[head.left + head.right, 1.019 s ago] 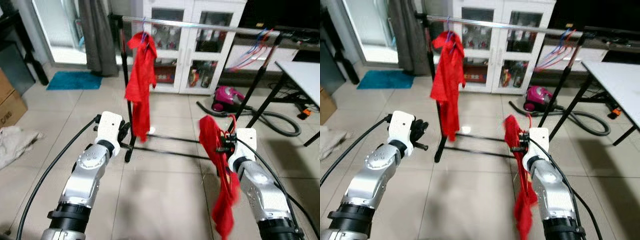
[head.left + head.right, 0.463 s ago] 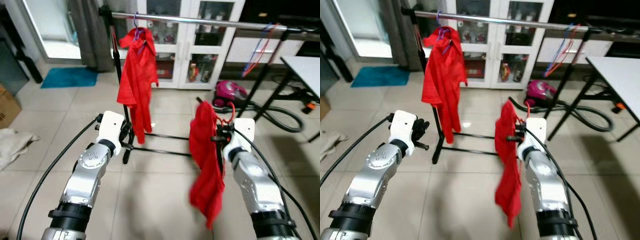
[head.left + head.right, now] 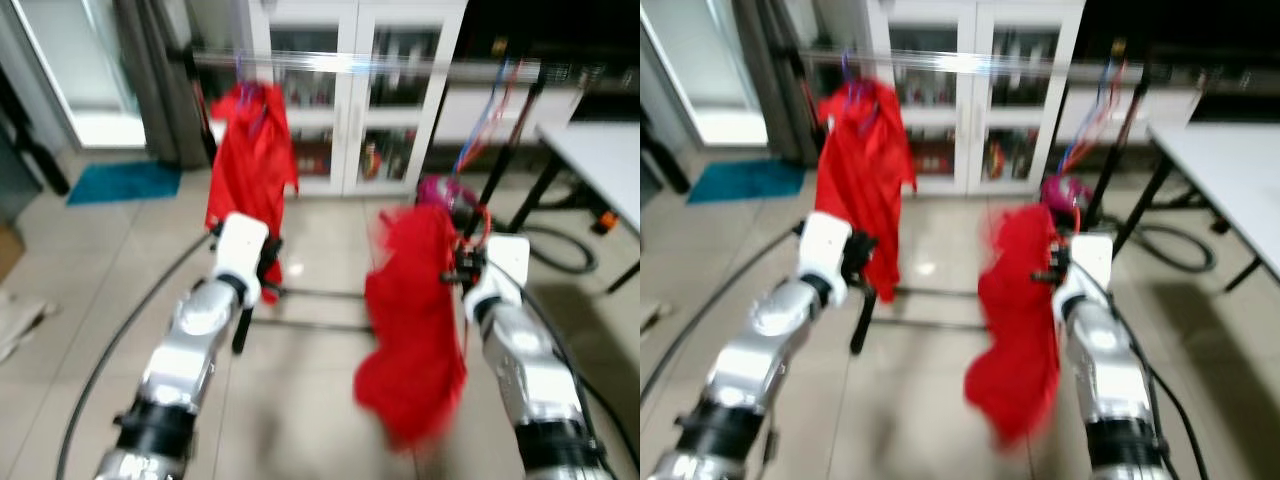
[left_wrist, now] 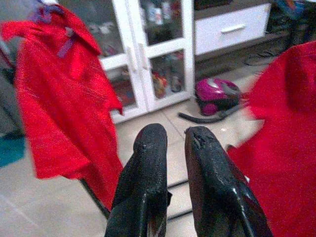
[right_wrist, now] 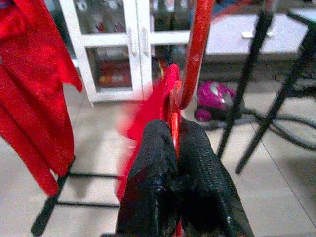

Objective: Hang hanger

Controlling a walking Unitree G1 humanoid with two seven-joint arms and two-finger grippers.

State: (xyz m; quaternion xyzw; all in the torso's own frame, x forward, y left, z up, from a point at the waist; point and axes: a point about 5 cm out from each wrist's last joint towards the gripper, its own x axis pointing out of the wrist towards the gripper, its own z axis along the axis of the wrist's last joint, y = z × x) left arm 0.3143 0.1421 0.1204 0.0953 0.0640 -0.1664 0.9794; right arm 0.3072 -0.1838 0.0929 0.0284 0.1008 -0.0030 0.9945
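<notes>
Closer to the clothes rail (image 3: 330,66) than a second ago, the red hanger (image 5: 195,54) is carried higher, pinched between the right gripper (image 5: 175,148) fingers below its hook. Its red garment (image 3: 415,330) hangs limp and light beneath the rail, likely to sway. The left gripper (image 4: 170,140) is held slightly parted, empty, beside the shirt already hung (image 3: 250,160).

A red hanger (image 5: 195,54) stands upright, pinched in the right claw (image 5: 176,129), its hook at 12 o'clock; a red garment (image 3: 415,320) droops from it.
</notes>
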